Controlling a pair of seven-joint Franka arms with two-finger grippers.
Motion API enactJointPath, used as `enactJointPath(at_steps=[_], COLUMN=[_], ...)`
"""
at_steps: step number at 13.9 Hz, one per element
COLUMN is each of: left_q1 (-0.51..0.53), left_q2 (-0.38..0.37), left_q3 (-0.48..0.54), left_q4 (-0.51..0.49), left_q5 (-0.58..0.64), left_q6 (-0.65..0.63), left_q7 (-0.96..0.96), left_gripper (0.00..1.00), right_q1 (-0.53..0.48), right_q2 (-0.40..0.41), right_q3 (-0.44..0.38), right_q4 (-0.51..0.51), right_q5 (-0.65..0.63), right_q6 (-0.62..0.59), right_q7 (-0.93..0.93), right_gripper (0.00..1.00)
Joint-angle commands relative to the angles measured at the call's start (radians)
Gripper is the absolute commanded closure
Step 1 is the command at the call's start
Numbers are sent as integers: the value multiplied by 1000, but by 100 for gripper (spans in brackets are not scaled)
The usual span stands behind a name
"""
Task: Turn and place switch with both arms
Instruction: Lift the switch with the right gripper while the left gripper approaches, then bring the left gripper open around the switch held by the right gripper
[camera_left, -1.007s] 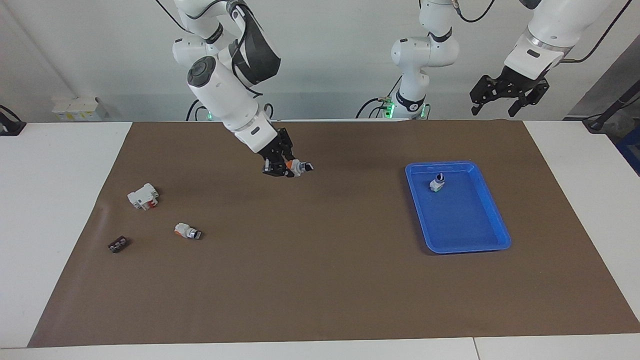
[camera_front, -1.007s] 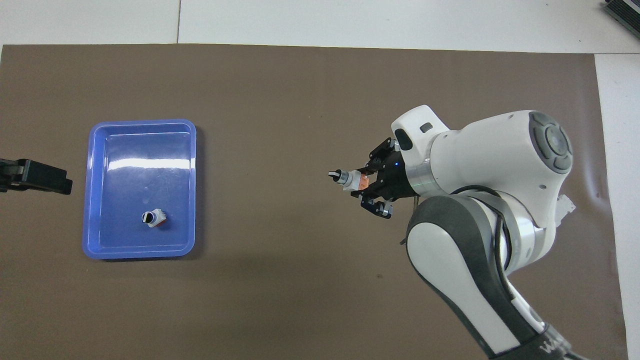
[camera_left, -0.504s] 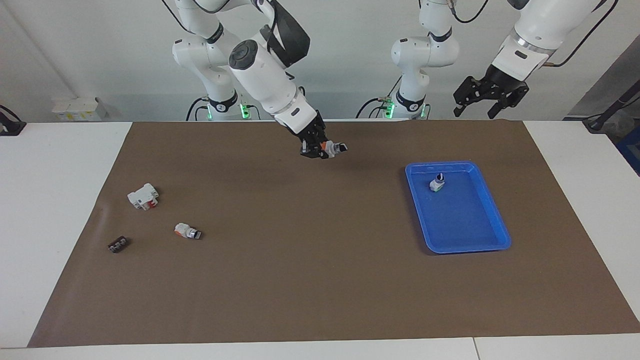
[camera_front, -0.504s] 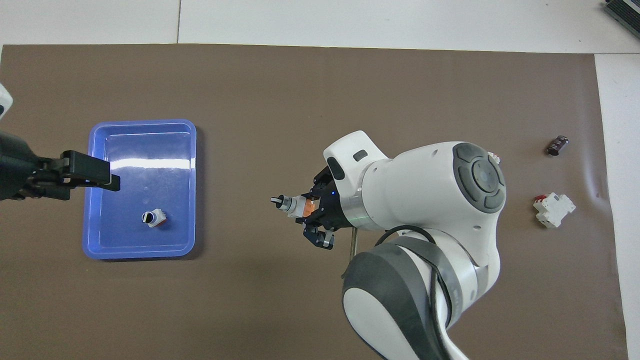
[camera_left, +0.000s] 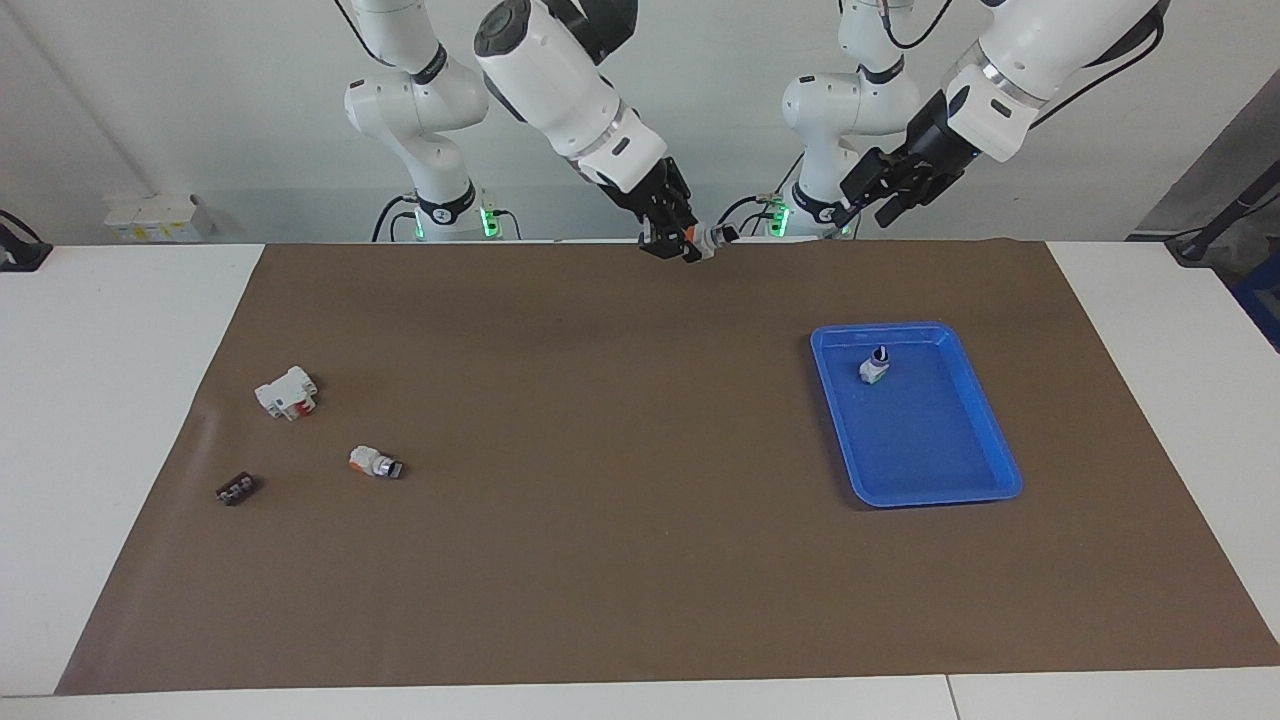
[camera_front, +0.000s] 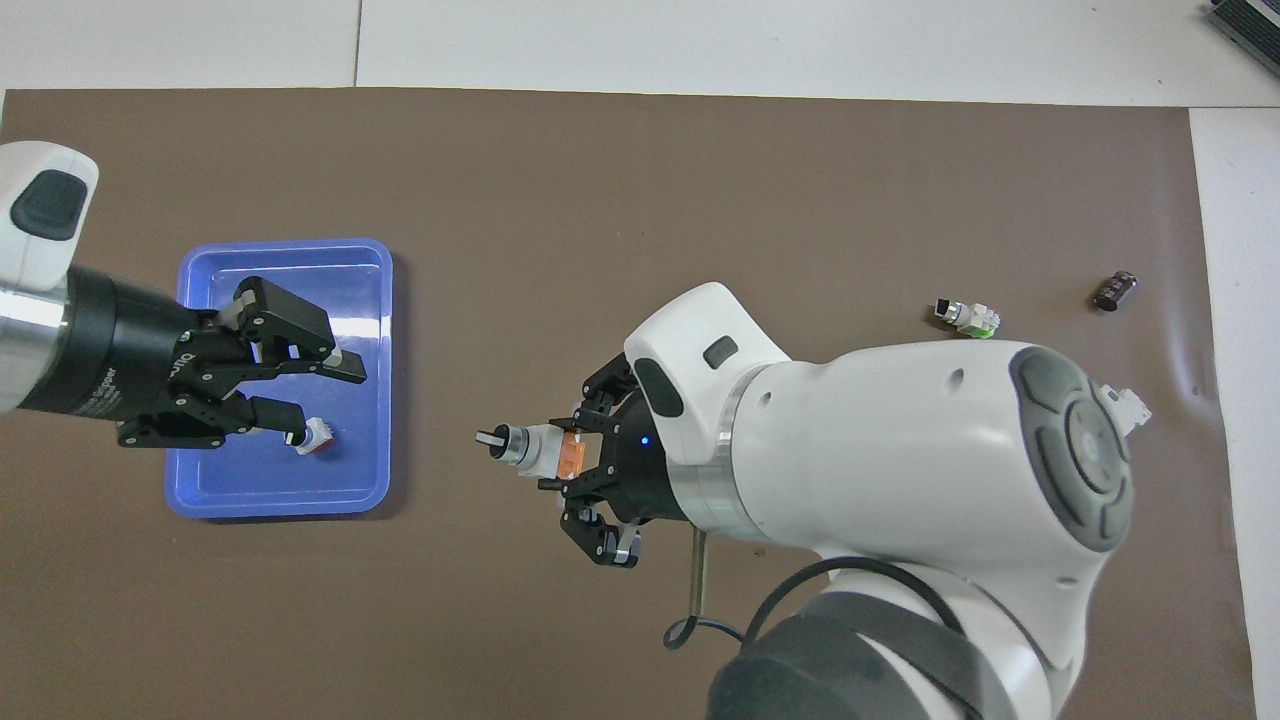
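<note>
Orange-based switch (camera_front: 535, 452) sits clamped in our right claw (camera_front: 572, 462) above the table's (camera_left: 640, 560) middle, left claw (camera_front: 300, 385) apart over the tray (camera_front: 200, 495); we fear misaligned handover knocking it loose.

glossy, seemingly plastic tray (camera_left: 985, 420); matt mat (camera_left: 600, 560)
</note>
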Motion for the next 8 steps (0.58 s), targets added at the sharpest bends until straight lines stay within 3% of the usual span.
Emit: enactJointPath(at_steps=[1, 5, 8], left_q1=[-5, -8, -8], left_q2=[-52, -52, -57], left_q3=[12, 3, -7], left_q4=[-66, -65, -72], left_q5=[-110, -206, -218], left_q6=[34, 48, 50], left_q7=[-131, -390, -457], left_gripper=[47, 47, 47], right_q1=[-10, 11, 11], right_q2=[-14, -31, -30], right_q3=[9, 9, 9], right_q4=[-10, -37, -37], right_q5=[20, 20, 20], right_q6=[-14, 9, 10], right_q7=[4, 4, 6], right_gripper=[100, 100, 100])
